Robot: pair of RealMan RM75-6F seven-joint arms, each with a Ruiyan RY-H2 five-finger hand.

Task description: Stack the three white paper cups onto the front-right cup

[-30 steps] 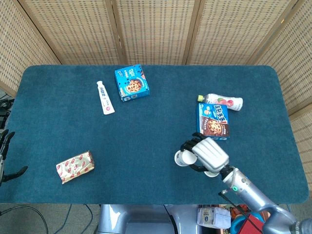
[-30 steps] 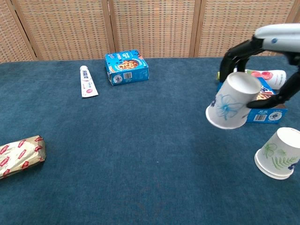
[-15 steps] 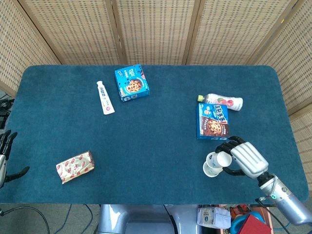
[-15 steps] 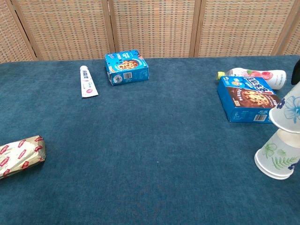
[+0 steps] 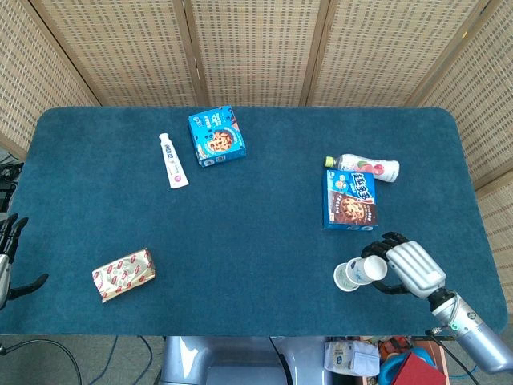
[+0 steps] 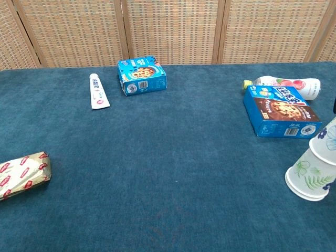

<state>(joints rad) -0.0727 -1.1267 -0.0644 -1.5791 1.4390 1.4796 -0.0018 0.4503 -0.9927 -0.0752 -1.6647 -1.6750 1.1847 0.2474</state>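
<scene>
The table [image 5: 240, 241], covered in dark blue felt, carries everything; the task's cups sit near its front-right corner. Behind them lies a blue cookie box [image 5: 349, 199], and a pink-labelled bottle [image 5: 365, 168] lies just beyond that, toward the right edge. A smaller blue cookie box [image 5: 216, 136] and a white tube [image 5: 172, 160] lie toward the back left, and a gold-and-red foil packet [image 5: 123, 273] lies near the front-left corner.

The right hand [image 5: 405, 269] reaches in over the front edge with its dark fingers wrapped around a blue-flowered paper cup [image 5: 373, 268], which lies tilted with its mouth facing left, touching the green-leaf paper cup [image 5: 348, 277], the front-right cup that takes the stack. In the chest view the flowered cup [image 6: 326, 137] leans on top of the leaf cup [image 6: 311, 173], apparently only partly nested, and both tilt. The left hand [image 5: 10, 257] hangs off the front-left edge, fingers spread and holding nothing.

To seat this cup well, I judge the hand should line the two cups' axes up before pressing further, since a skewed push could tip or slide the light base cup. Letting go looks sensible only once the rims sit evenly.
</scene>
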